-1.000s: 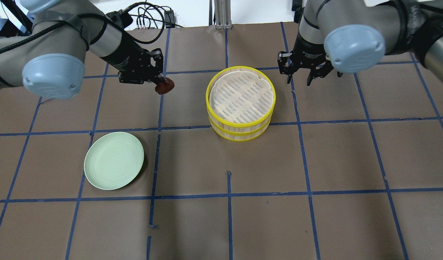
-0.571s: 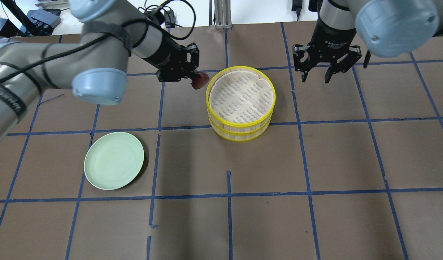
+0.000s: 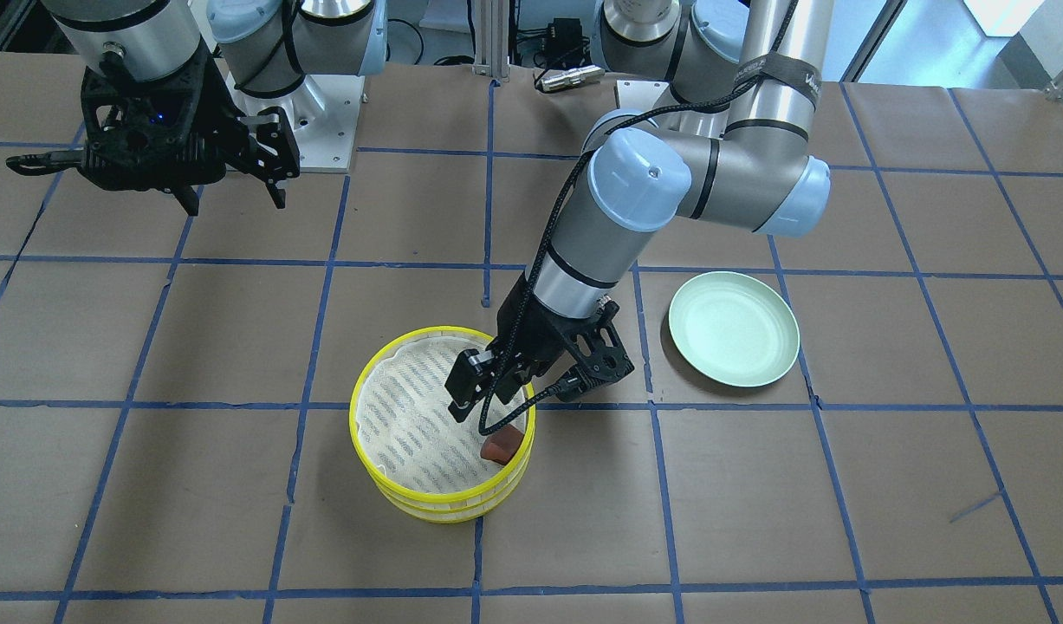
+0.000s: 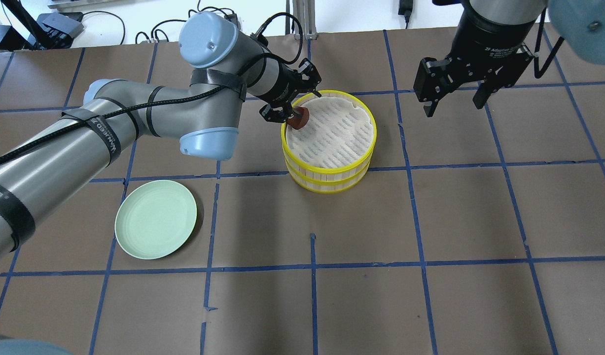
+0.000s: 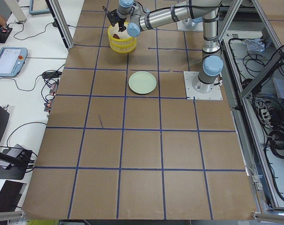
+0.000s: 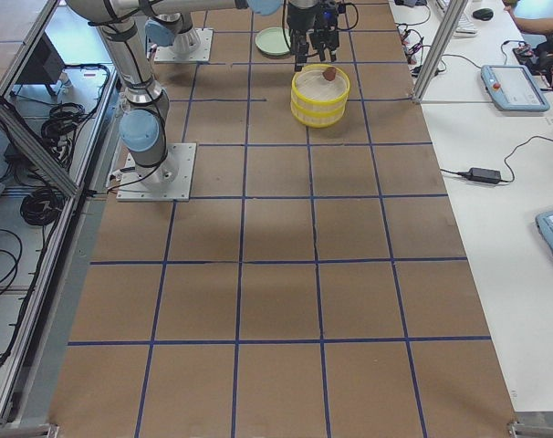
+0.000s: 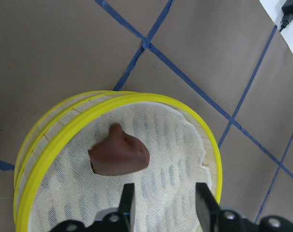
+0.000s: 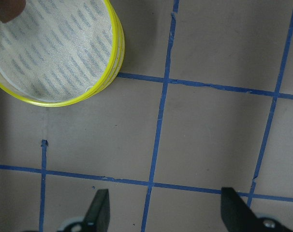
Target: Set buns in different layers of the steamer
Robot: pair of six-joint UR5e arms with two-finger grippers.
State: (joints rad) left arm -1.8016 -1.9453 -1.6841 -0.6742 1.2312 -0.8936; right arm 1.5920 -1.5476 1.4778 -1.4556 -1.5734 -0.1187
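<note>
Reddish-brown bun (image 7: 120, 157) loose on top steamer layer (image 7: 185, 104), plainest from the wrist; left claw (image 7: 164, 189), right claw (image 4: 453, 109) agape, empty.

Two steamer layers are stacked near table (image 4: 430, 222) centre: top steamer layer (image 4: 338, 135) sits on lower steamer layer (image 4: 329, 183). I see one bun (image 4: 299, 118) lying in the top layer, against its rim on the robot's left, far side. Left gripper (image 7: 165, 200) hangs over that same edge; from its wrist camera the bun lies ahead of the fingers, not between them. Plate (image 4: 156, 219) rests on the table left of the stack and nearer the robot, well apart. Right gripper (image 4: 452, 101) hangs right of the stack, on the near side, well apart from it.
</note>
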